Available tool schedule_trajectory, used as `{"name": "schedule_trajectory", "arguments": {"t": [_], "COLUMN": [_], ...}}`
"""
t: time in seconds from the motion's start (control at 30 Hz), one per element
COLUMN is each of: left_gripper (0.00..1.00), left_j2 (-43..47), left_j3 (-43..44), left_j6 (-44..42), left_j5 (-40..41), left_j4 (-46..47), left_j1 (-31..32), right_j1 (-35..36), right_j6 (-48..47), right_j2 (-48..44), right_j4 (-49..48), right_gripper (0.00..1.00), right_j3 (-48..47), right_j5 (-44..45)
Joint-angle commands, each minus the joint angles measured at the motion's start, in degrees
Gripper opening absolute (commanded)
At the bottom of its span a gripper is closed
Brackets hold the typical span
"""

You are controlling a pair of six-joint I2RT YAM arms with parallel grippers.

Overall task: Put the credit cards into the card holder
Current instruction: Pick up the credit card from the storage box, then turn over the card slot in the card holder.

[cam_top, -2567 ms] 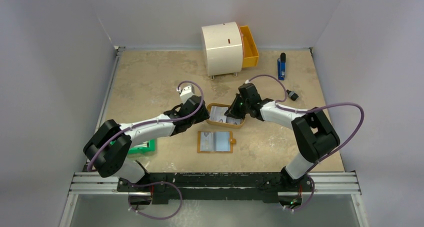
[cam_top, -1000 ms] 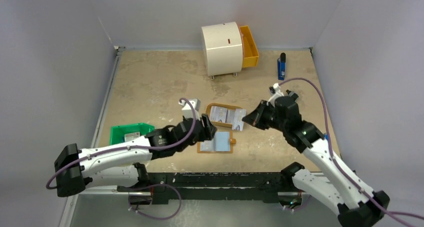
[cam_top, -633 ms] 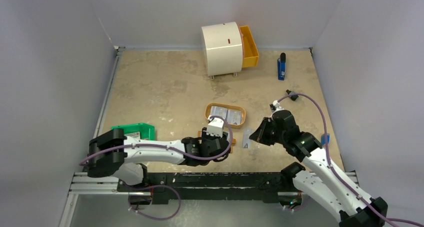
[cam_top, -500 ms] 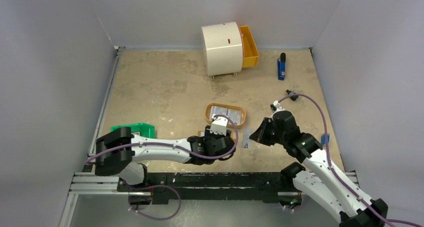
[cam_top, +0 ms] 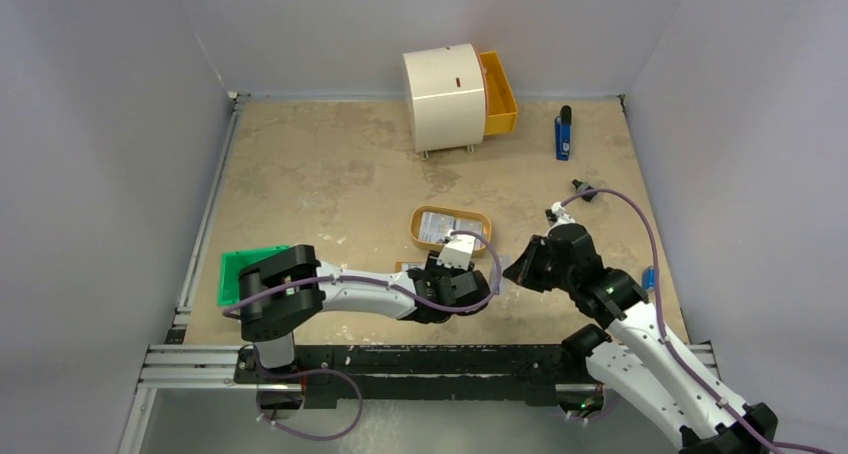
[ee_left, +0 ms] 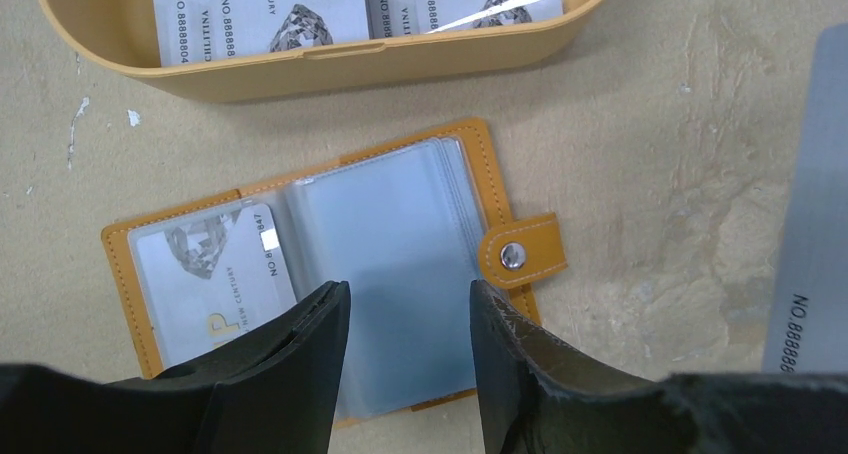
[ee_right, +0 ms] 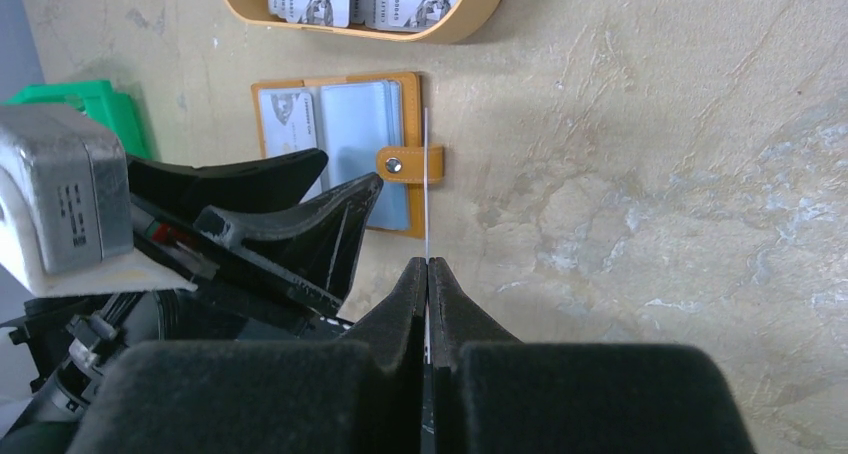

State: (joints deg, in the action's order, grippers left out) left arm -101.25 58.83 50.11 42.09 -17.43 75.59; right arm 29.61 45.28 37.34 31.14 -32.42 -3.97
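The card holder (ee_left: 330,294) lies open near the middle of the worktop's (cam_top: 300,174) near edge, one credit card (ee_left: 205,274) in its left pocket; the left gripper (ee_left: 407,304) hangs over it, jaws apart and empty. The right gripper (ee_right: 428,266) is clenched on a second credit card (ee_right: 426,174), held on edge beside the holder's tab side; two more credit cards (ee_left: 270,9) lie in the yellow tray (ee_left: 330,64) just behind.
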Motion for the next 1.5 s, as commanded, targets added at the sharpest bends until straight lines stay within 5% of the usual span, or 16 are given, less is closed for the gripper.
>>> {"name": "schedule_trajectory", "arguments": {"t": [0.0, 0.33, 0.63, 0.9, 1.13, 1.47], "left_gripper": [0.47, 0.45, 0.15, 0.0, 0.42, 0.51], "left_j2": [-0.1, -2.5, -3.2, -1.6, 7.6, 3.8], "left_j3": [0.7, -0.4, -2.7, -4.3, -6.9, -2.9], "left_j6": [-0.3, -0.6, 0.6, 1.9, 2.6, 1.3], "left_j5": [-1.5, -3.8, -2.9, -1.7, -1.4, -3.2], "left_j4": [1.5, 2.6, 2.6, 2.0, 3.3, 0.1], "left_j1": [-1.7, -2.6, -2.9, -3.2, -3.1, -0.9], "right_j1": [0.0, 0.0, 0.0, 0.1, 0.0, 0.0], "right_j6": [-0.9, -1.0, -1.5, -2.3, -2.2, -1.9], "right_j2": [-0.5, -0.1, 0.1, 2.1, 2.1, 2.1], "right_j4": [0.7, 1.0, -0.4, -4.1, -4.8, -5.1], "right_gripper": [0.0, 0.0, 0.0, 0.0, 0.0, 0.0], "right_j3": [-1.7, -2.6, -2.5, -0.7, 0.0, 0.5], "right_j5": [1.2, 1.3, 1.5, -3.4, -3.6, -3.6]}}
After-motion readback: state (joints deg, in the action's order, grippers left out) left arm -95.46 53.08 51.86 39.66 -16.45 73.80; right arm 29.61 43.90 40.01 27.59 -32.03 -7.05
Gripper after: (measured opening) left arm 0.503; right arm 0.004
